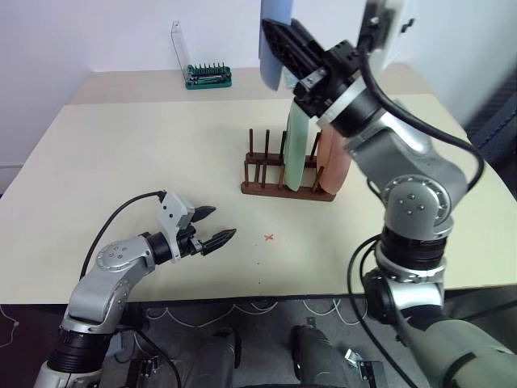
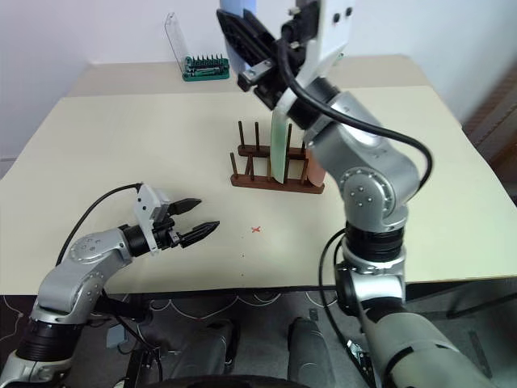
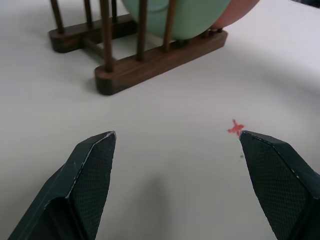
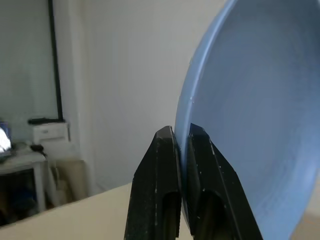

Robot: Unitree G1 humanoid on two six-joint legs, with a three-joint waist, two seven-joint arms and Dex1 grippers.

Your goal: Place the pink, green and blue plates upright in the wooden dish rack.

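My small dark brown wooden dish rack (image 1: 279,184) holds the mint green plastic plate (image 1: 297,149) and pale pink plate (image 1: 333,162) upright. My right gripper (image 4: 181,137) pinches the light blue plate's (image 4: 250,110) rim, raised above the rack. My left gripper (image 3: 177,150) hovers spread wide over the beige table (image 1: 121,153).

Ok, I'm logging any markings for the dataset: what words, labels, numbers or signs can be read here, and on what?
No readable words, brands or numbers.
Red cross: a small "x" mark on the table, no text.
Green case at the table's far edge: any print too small to read.
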